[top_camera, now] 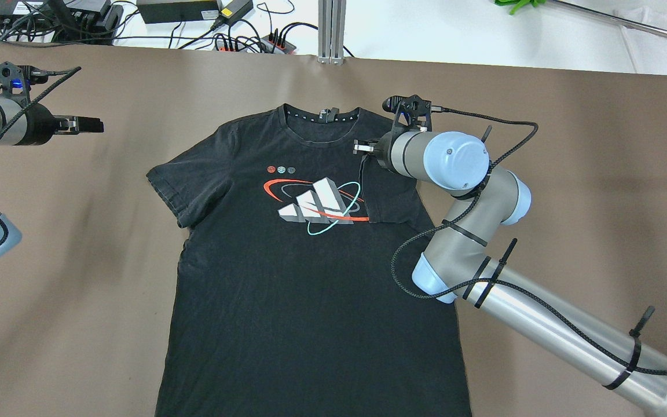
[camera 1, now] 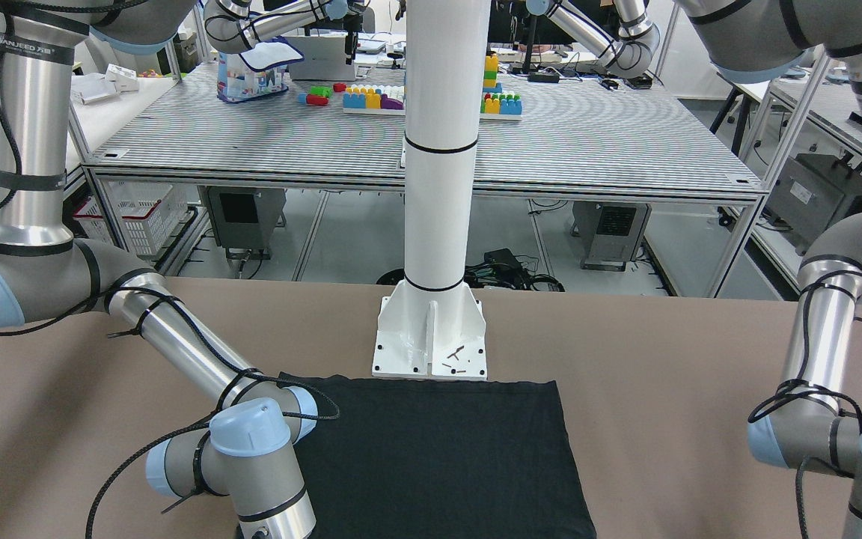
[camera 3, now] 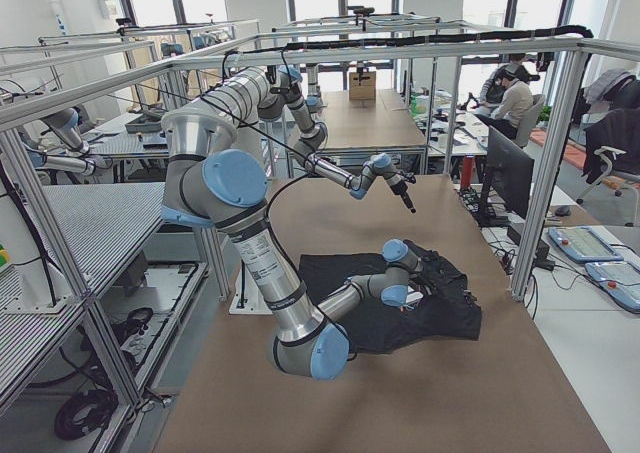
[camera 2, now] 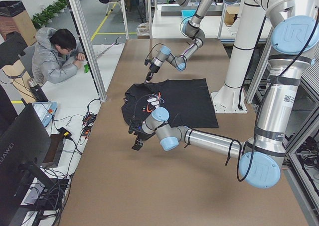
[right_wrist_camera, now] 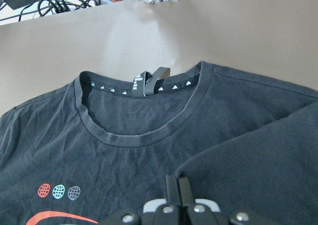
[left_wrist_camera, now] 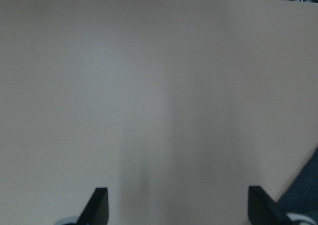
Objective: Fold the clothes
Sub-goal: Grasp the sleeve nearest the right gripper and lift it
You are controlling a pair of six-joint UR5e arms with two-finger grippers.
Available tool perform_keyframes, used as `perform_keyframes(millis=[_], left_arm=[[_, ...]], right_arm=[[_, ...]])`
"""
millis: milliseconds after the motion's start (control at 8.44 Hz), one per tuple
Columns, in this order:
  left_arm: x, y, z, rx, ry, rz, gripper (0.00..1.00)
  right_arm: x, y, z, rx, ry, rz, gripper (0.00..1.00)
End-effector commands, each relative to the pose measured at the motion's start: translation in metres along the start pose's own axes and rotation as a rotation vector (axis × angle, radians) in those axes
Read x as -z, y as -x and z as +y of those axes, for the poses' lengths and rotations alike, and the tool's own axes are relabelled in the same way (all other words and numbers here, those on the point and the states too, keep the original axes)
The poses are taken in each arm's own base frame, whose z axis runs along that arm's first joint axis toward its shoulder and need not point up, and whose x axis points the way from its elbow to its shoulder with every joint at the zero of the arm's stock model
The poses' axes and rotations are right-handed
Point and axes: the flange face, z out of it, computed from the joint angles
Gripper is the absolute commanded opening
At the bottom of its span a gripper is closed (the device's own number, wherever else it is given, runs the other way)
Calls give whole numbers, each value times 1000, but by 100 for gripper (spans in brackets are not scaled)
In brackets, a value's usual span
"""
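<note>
A black T-shirt [top_camera: 287, 278] with a printed chest logo lies flat on the brown table, collar towards the far edge. Its right sleeve [top_camera: 391, 191] is folded in over the chest. My right gripper [top_camera: 361, 147] is shut on that sleeve's edge, just below the collar. In the right wrist view the gripper [right_wrist_camera: 177, 185] shows its fingers pressed together, with the folded fabric [right_wrist_camera: 258, 160] beside them. My left gripper [top_camera: 93, 124] is open and empty over bare table, left of the shirt's other sleeve [top_camera: 186, 185]. It also shows in the left wrist view [left_wrist_camera: 179, 205].
The white pole's base plate [camera 1: 431, 337] stands at the shirt's hem end on the robot's side. Cables and power strips [top_camera: 252, 43] lie beyond the table's far edge, beside an aluminium post [top_camera: 332, 29]. A person [camera 2: 55, 56] sits beyond the table.
</note>
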Motion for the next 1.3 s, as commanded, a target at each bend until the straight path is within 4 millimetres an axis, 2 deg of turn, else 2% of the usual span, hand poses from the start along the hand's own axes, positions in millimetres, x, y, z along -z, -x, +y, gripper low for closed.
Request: perform_keyframes(millis=[0, 118, 237, 592, 829, 948, 1066, 1184], left_arm=[[-2, 0, -1, 1, 2, -3, 100], [-2, 0, -1, 0, 1, -2, 100], [-2, 0, -1, 0, 1, -1, 100], [-1, -2, -1, 1, -1, 2, 100], [9, -12, -3, 28, -28, 60, 100], [8, -26, 8, 76, -30, 119, 100], [-1, -45, 31, 74, -4, 144, 100], [-8, -55, 43, 61, -9, 137, 100]], right_arm=[[-4, 1, -2, 0, -17, 11, 0], [-4, 1, -2, 0, -23, 14, 89], [-3, 1, -3, 0, -31, 12, 94], [1, 8, -6, -52, -37, -3, 94], [4, 9, -6, -59, -31, -12, 94], [9, 9, -6, -59, -32, -18, 94], [11, 7, -5, -59, -30, -17, 94], [11, 5, -4, -57, -29, -16, 94]])
